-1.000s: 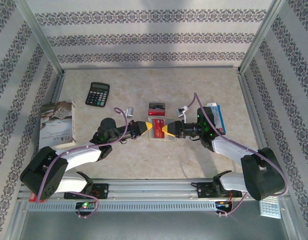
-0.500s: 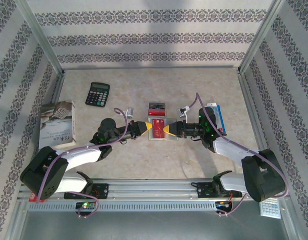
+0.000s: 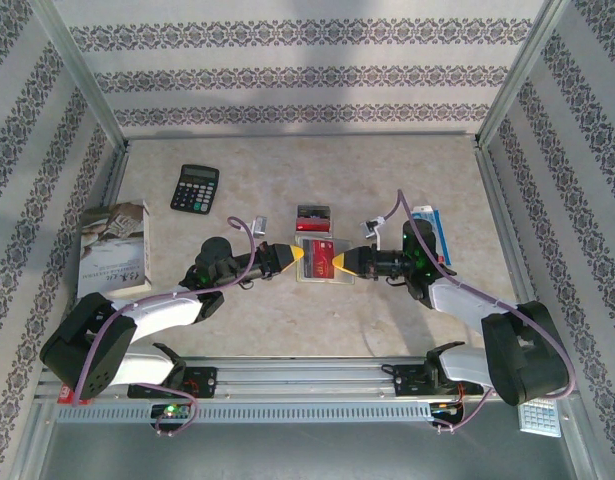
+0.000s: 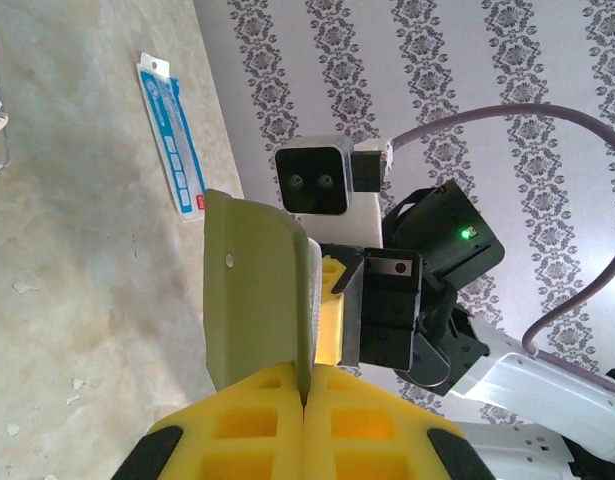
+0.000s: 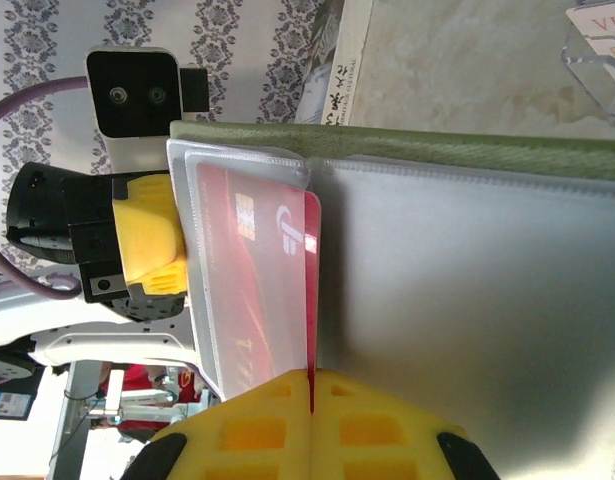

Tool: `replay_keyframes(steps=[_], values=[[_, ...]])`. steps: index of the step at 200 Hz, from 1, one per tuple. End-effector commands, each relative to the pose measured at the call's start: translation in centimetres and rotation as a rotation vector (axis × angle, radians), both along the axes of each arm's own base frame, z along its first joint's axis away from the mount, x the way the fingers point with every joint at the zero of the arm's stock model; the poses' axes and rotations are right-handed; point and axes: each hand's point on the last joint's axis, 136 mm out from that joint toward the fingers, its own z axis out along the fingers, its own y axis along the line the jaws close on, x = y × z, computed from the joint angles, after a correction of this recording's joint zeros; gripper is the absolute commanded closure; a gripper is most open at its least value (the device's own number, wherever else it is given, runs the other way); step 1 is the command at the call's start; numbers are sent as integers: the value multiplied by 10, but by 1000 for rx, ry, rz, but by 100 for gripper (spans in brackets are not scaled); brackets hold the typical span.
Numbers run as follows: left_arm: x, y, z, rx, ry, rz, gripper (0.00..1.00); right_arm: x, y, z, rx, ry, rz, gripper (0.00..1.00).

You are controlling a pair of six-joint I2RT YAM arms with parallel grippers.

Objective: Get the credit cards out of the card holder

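Top external view: card holder [image 3: 317, 278] near the middle of the table [image 3: 287, 180], mostly in view between the left gripper [image 3: 299, 259] and the right gripper [image 3: 336, 263]. Most of the red credit card [image 3: 318, 250] and clear pocket to see there. Hard to tell from up here what each gripper pinches. Small pile of other cards [image 3: 313, 214] just behind, too tiny to read. Blue-and-white packet [image 3: 434, 232] partly covered by the right arm.

Left wrist view: left gripper squeezed all the way closed on the green flap of the card holder, with the flap held level. Rest of the holder hidden behind that flap. Yellow fingers cut off at the bottom.

Right wrist view: right gripper squeezed closed on the thin edge of the red credit card. Most of the card under a clear pocket of the holder, one edge poking out. Hard to tell how far out. Little clear case [image 5: 599, 40] cut off at the top corner.
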Motion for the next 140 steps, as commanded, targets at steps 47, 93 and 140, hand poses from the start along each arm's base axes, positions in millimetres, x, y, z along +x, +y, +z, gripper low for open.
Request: replay_keyframes(steps=[47, 93, 140], values=[[-3, -1, 18, -42, -62, -2, 100, -3, -11, -1, 3, -31, 0, 99], [-2, -7, 19, -46, -66, -26, 91, -5, -1, 8, 14, -54, 29, 98], [-1, -10, 19, -50, -68, -31, 73, -2, 4, 13, 15, -57, 33, 99]])
